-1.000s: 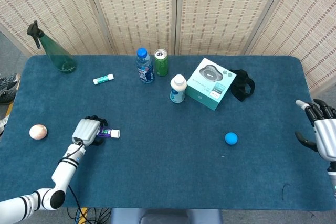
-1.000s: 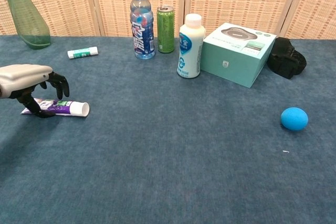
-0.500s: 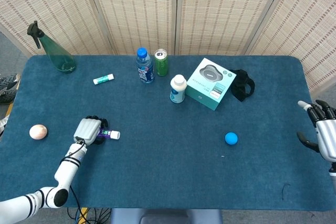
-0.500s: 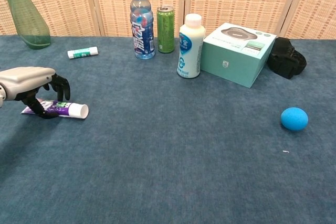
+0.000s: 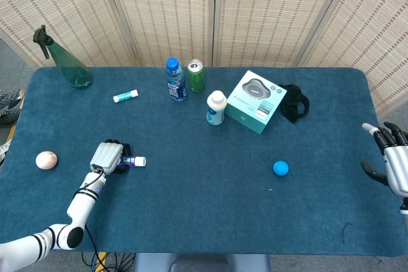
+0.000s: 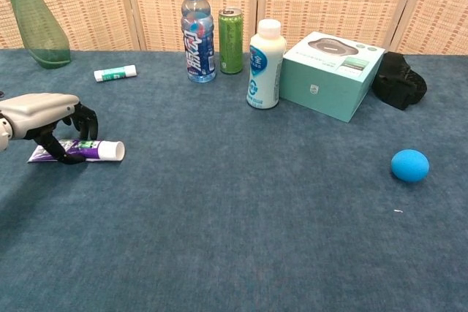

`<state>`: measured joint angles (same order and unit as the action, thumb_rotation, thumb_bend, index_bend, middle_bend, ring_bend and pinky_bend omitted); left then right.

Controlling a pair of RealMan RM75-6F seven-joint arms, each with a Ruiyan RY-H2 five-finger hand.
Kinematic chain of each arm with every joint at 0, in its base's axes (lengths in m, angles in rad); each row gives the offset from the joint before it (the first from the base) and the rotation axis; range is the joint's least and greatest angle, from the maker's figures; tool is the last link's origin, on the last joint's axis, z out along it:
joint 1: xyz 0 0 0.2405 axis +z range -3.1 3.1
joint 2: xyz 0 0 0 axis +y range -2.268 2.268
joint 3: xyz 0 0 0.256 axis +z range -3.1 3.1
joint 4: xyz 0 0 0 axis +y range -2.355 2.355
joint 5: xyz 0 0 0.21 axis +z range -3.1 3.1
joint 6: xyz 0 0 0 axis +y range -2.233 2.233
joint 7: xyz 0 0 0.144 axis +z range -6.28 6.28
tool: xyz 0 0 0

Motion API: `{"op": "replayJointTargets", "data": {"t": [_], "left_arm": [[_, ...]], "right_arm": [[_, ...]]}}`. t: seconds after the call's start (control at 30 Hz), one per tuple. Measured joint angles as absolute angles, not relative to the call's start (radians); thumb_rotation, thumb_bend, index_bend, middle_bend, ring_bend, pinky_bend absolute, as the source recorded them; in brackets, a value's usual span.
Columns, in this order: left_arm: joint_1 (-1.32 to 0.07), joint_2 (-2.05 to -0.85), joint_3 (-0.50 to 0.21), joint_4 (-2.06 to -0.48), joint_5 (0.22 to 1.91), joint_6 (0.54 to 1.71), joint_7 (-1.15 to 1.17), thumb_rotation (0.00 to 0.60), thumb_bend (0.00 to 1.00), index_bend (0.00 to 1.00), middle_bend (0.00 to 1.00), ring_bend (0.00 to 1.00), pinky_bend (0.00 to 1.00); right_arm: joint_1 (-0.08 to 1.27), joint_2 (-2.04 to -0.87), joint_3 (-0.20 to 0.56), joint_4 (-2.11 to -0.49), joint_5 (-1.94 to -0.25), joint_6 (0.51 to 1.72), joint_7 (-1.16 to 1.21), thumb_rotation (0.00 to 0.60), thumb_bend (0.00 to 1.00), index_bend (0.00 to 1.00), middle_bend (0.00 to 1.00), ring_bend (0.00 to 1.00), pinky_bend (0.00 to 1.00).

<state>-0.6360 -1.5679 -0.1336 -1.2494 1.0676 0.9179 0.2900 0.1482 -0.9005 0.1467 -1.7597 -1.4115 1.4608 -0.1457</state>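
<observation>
While the left hand (image 6: pixel 45 113) arches over the purple tube (image 6: pixel 93 150), its dark fingers curled down around the tube's body, a small white tube (image 5: pixel 125 96) lies at 12 o'clock and a pale ball (image 5: pixel 46 160) at 9 o'clock, both well apart. The purple tube lies flat on the blue table (image 5: pixel 204 221), white cap toward 3 o'clock. The right hand (image 5: pixel 394 164) hangs at the table's 3 o'clock edge, fingers apart, holding nothing; a blue ball (image 5: pixel 280 168) lies nearest.
</observation>
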Motion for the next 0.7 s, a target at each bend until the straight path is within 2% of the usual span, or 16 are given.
{"op": "replayJointTargets", "data": {"t": [0.23,0.5,0.7], "left_arm": [[-0.635,-1.572,-0.133,-1.219,1.105,0.919,0.234,0.600,0.30,0.52,0.59,0.38,0.23],[-0.640,-1.540,-0.136,-1.224,1.198,0.905,0.075,0.600,0.34,0.54,0.62,0.40,0.23],[-0.657,-1.464,-0.149,-1.313,1.278,0.892,-0.082,0.600,0.35,0.54,0.63,0.41,0.23]], "right_arm": [[0.157,-0.899,0.149,-1.763,-1.420,1.455,-0.148,0.600,0.17,0.22,0.32,0.15,0.28],[0.180,-0.896,0.158,-1.768,-1.457,1.450,-0.143,0.600,0.17,0.22,0.34,0.15,0.28],[0.222,-0.892,0.167,-1.772,-1.522,1.432,-0.119,0.600,0.17,0.22,0.35,0.15,0.27]]}}
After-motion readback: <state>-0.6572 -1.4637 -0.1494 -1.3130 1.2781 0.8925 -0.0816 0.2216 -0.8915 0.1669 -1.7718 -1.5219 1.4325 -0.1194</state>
